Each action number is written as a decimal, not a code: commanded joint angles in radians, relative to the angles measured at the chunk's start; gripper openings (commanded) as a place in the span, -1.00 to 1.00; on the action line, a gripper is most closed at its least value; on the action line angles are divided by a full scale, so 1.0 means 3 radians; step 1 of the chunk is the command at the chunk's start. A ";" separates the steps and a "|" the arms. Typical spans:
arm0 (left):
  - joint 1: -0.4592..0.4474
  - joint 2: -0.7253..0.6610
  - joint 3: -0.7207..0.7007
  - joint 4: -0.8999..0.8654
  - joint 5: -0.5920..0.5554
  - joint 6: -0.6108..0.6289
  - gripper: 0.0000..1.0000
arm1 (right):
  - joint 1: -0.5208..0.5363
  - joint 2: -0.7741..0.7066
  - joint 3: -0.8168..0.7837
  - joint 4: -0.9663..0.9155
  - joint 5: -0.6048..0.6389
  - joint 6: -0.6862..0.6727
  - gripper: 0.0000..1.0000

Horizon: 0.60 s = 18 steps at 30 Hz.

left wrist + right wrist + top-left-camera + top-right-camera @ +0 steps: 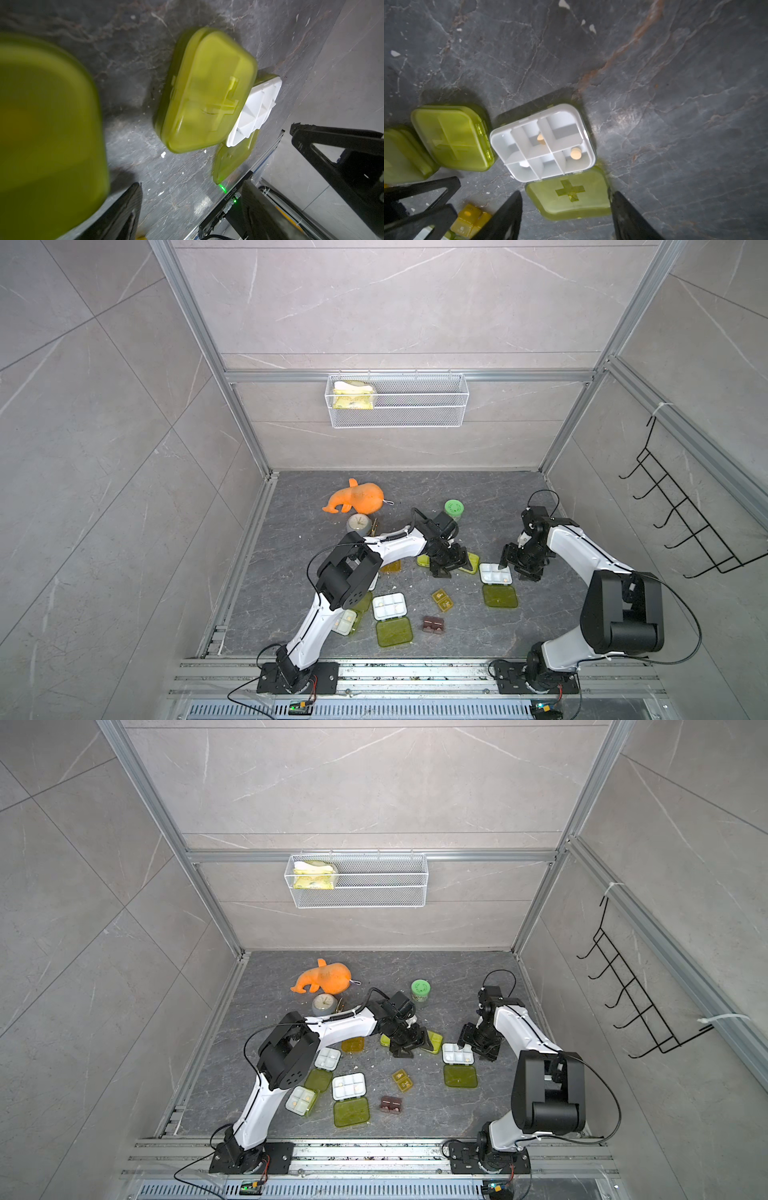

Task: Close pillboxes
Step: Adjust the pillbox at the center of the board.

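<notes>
An open pillbox lies at the right: a white six-cell tray [542,141] with pills in it, and its yellow-green lid [569,195] flat on the floor. My right gripper [566,209] is open, with nothing between its fingers. In a top view it hovers by the tray [495,573]. My left gripper [191,207] is open and empty, low between two closed yellow-green pillboxes [207,91] [424,560]. Another open pillbox [389,605] lies mid-floor. A small amber box [441,599] lies open beside it. More pillboxes [327,1058] sit partly under my left arm.
An orange plush toy [355,499], a small clock [358,524] and a green-lidded jar [454,508] stand farther back. A dark brown box [432,623] lies near the front. A wire basket [397,400] hangs on the back wall, a black hook rack [681,510] on the right wall.
</notes>
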 commanded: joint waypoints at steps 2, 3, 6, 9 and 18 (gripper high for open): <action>-0.0024 0.0050 0.0180 0.0163 0.0179 -0.0098 0.54 | -0.0041 0.0173 0.0058 0.0131 0.0051 0.0052 0.39; -0.0023 0.0072 0.0190 0.0174 0.0184 -0.0102 0.54 | -0.0049 0.0203 0.0046 0.0166 0.0029 0.0071 0.39; -0.0024 0.0160 0.0271 0.0185 0.0208 -0.0114 0.54 | -0.0056 0.0266 0.0034 0.0230 0.0014 0.0079 0.39; -0.0023 0.0249 0.0395 0.0231 0.0264 -0.0182 0.54 | -0.0063 0.0313 0.0019 0.0270 -0.0038 0.0063 0.39; 0.0022 0.0689 0.0805 0.0326 0.0317 -0.0417 0.53 | -0.0062 0.0415 -0.0081 0.0417 -0.0344 0.0023 0.38</action>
